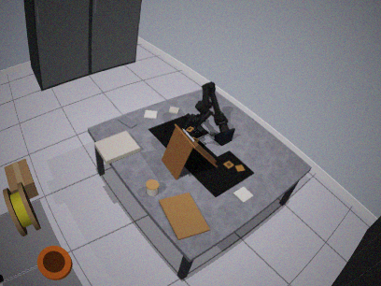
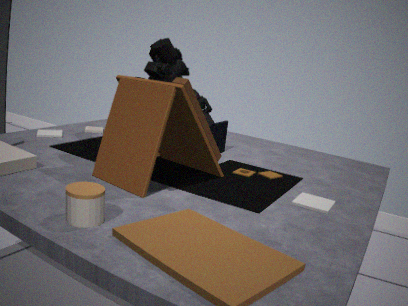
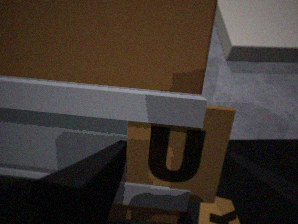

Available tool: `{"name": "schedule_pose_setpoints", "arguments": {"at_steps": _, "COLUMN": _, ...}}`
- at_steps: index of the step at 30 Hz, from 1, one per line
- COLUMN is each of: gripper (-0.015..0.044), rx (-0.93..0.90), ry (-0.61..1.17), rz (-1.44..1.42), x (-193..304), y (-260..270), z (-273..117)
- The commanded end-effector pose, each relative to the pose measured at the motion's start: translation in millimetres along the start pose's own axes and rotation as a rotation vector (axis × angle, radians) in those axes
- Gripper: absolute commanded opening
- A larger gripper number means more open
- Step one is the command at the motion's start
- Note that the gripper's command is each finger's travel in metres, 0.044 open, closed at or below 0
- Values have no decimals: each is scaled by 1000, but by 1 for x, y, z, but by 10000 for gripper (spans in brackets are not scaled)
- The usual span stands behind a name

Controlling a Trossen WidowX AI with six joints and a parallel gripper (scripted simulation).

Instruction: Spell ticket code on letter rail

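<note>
My gripper [image 3: 174, 153] is shut on the U tile [image 3: 175, 172], an orange tile with a black U that looks upright in the wrist view. The tile's upper left part is behind the grey lip of the rail [image 3: 95, 100] at its end; its right side sticks out past that end. Part of another lettered tile [image 3: 221, 212] shows below it. Two more tiles lie on the black mat, one [image 1: 228, 164] [image 2: 244, 172] with a dark mark, the other [image 1: 240, 168] [image 2: 270, 174] plain at this size. The tilted board [image 1: 175, 151] [image 2: 132, 132] hides the gripper in the exterior view. No ticket code is readable.
A white-sided jar [image 1: 152, 188] [image 2: 85, 206] with an orange lid and a flat brown panel [image 1: 184, 216] [image 2: 207, 255] are before the board. A pale slab [image 1: 118, 147] [image 3: 265, 27] is at the left. Pale cards [image 1: 150, 114] [image 1: 243, 194] [image 2: 314, 202] lie around the mat.
</note>
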State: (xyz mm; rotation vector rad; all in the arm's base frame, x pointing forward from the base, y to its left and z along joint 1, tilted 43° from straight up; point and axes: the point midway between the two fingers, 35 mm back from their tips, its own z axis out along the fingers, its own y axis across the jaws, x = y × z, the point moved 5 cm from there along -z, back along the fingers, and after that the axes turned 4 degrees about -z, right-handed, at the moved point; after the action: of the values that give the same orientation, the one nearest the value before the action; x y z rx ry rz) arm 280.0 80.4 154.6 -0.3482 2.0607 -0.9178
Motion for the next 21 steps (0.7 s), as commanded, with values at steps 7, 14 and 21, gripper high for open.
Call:
{"name": "schedule_pose_setpoints", "arguments": {"at_steps": 7, "gripper": 0, "rx": 3, "ry": -3, "rz": 6, "x": -2, "y": 5, "z": 0}}
{"name": "schedule_pose_setpoints", "arguments": {"at_steps": 14, "gripper": 0, "rx": 3, "ry": -3, "rz": 6, "x": -2, "y": 7, "z": 0}}
{"name": "schedule_pose_setpoints", "arguments": {"at_steps": 21, "gripper": 0, "rx": 3, "ry": -3, "rz": 6, "x": -1, "y": 10, "z": 0}}
